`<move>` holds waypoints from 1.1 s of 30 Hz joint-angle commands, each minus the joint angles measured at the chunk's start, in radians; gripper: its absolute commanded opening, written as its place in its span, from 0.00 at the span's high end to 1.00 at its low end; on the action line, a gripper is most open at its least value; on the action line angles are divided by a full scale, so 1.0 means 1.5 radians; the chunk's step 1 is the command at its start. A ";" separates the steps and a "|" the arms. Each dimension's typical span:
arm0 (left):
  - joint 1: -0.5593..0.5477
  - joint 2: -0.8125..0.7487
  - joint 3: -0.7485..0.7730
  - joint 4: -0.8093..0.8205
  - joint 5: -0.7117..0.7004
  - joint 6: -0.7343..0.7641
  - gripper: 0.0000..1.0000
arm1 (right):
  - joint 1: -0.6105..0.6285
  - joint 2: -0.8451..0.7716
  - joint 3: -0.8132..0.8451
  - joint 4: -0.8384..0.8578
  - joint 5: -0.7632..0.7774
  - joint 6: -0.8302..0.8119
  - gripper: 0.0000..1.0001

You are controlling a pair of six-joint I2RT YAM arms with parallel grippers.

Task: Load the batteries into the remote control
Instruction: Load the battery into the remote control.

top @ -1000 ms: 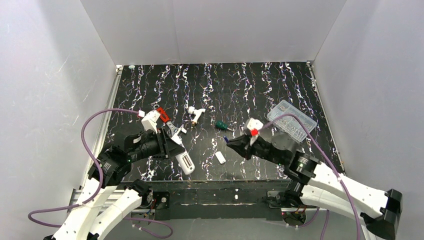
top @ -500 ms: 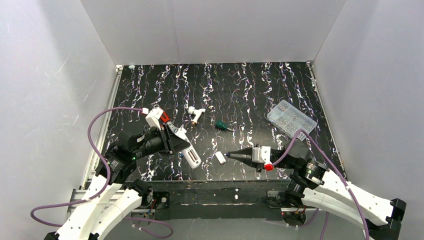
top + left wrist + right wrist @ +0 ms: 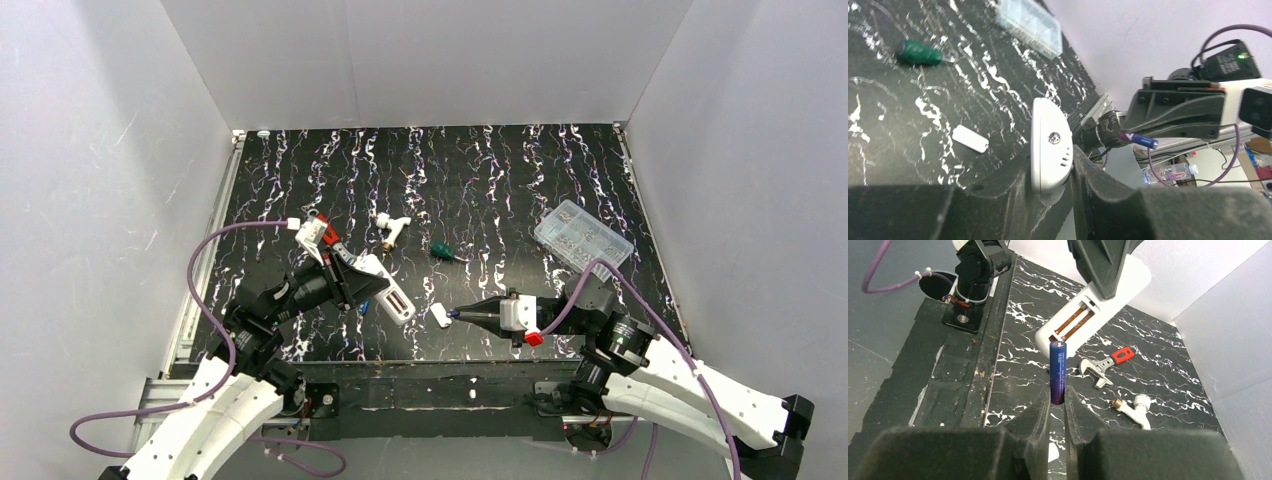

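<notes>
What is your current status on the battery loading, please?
Left gripper shut on remote control, recess exposed. Right gripper shut on battery, apart from remote control. Nothing between them.

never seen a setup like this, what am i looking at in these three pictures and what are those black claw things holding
These are two robot arms bolted at the near edge of a black table. One picture comes from a fixed camera above. The other two come from a camera on each wrist, so each shows its own fingers at the bottom. The left gripper holds the white remote control, with its battery recess facing the other arm. The right gripper pinches a blue battery by one end. On the table lie a green screwdriver, a white pipe fitting, a clear box, a red-handled wrench and a small white piece.
</notes>
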 commanded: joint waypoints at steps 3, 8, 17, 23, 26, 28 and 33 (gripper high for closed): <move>0.003 -0.007 0.012 0.144 0.082 0.009 1.00 | 0.001 0.008 0.044 0.013 0.031 0.049 0.99; 0.003 0.008 0.015 0.201 0.124 -0.025 1.00 | 0.001 0.025 0.059 0.019 0.048 0.093 0.99; 0.004 0.021 0.030 0.282 0.189 -0.065 1.00 | 0.001 0.017 0.048 0.051 0.102 0.118 0.99; 0.003 0.023 0.053 0.292 0.234 -0.067 1.00 | 0.001 0.012 0.034 0.076 0.128 0.130 0.99; 0.003 0.020 0.057 0.280 0.235 -0.063 1.00 | 0.001 0.012 0.030 0.085 0.135 0.136 0.99; 0.003 0.019 0.057 0.270 0.231 -0.060 1.00 | 0.001 0.012 0.028 0.091 0.142 0.143 0.99; 0.003 -0.002 0.062 0.098 0.116 -0.012 1.00 | 0.001 0.022 0.028 0.132 0.235 0.232 0.99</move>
